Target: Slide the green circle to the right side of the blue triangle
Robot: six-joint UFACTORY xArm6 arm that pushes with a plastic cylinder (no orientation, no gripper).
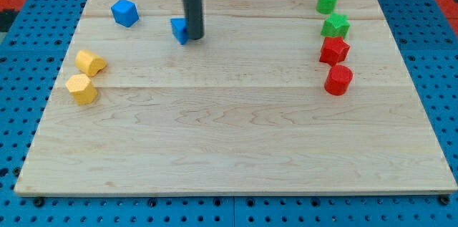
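Observation:
The green circle (327, 1) sits at the view's top right, near the board's top edge. The blue triangle (178, 31) lies at the top, left of centre, partly hidden by my dark rod. My tip (195, 38) rests on the board right against the triangle's right side. The green circle is far to the right of both the tip and the triangle.
A green star (335, 25), a red star (333, 50) and a red circle (338, 79) line up below the green circle. A blue cube (124, 12) is at the top left. Two yellow blocks (90, 62) (81, 89) lie at the left edge of the wooden board (236, 141).

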